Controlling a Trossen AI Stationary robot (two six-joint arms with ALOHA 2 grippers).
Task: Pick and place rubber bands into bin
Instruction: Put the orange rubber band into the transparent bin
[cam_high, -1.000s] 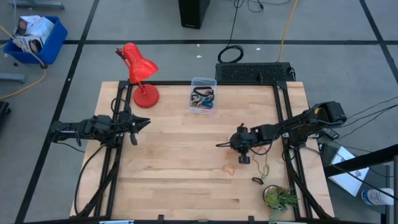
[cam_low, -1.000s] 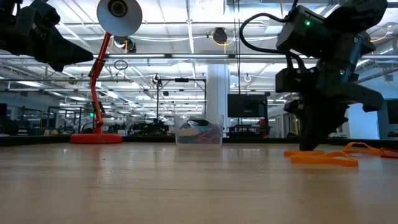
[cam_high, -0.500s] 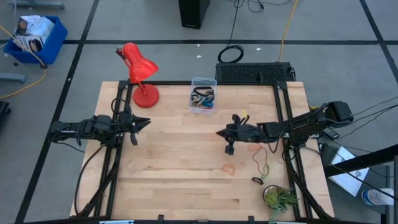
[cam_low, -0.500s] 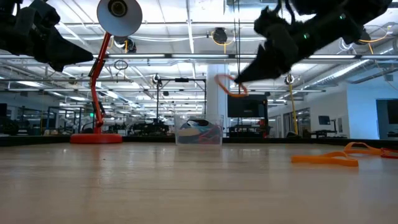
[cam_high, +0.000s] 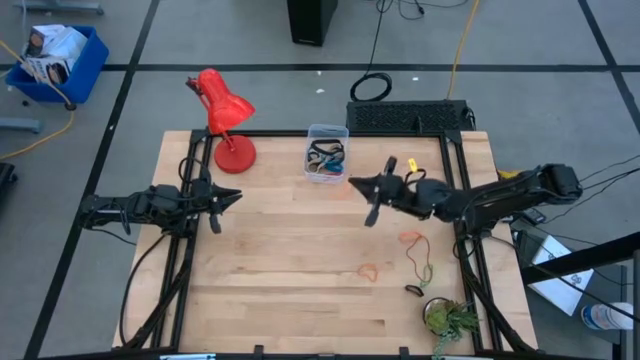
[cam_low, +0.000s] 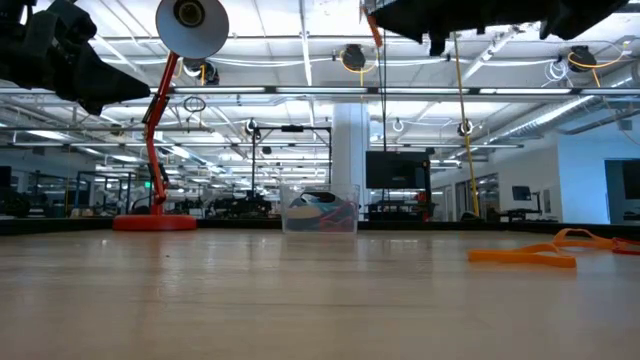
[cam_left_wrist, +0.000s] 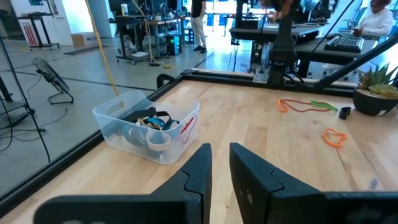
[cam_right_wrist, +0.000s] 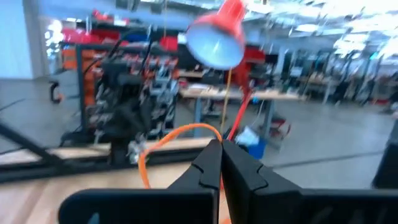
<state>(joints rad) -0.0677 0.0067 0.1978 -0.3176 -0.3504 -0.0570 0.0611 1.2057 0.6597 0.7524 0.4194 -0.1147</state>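
right gripper (cam_high: 352, 183): we see it raised off the table, upper middle of the high view, just right of the bin. In its wrist view (cam_right_wrist: 221, 147) the fingers are clenched on a thin orange band (cam_right_wrist: 163, 142); the loop curls out to the left of the tips.
held band, low view: we catch only an orange sliver (cam_low: 374, 30) at the top edge, under the dark arm.
left gripper (cam_high: 236, 197): we have it parked over the left side of the table in the high view, pointing toward the centre. In its wrist view (cam_left_wrist: 221, 150) the fingers stand a narrow gap apart with nothing between them.
bin (cam_high: 326, 153): clear box at the upper middle of the table in the high view, right of the red lamp (cam_high: 224, 115). It holds several bands, black, blue and pale ones. Left wrist view shows it (cam_left_wrist: 147, 129) centre-left with a dark tangle inside.
loose bands on table: in the high view we count an orange loop (cam_high: 369, 271) lower centre, an orange one (cam_high: 411, 238) and an olive-green one (cam_high: 424, 262) right of centre, and a small dark one (cam_high: 414, 290) lower right.
low view: an orange band (cam_low: 520, 257) lies flat on the table at the right.
other: small potted plant (cam_high: 449, 319) at the lower right corner of the table.
table (cam_high: 290, 300): light wood.
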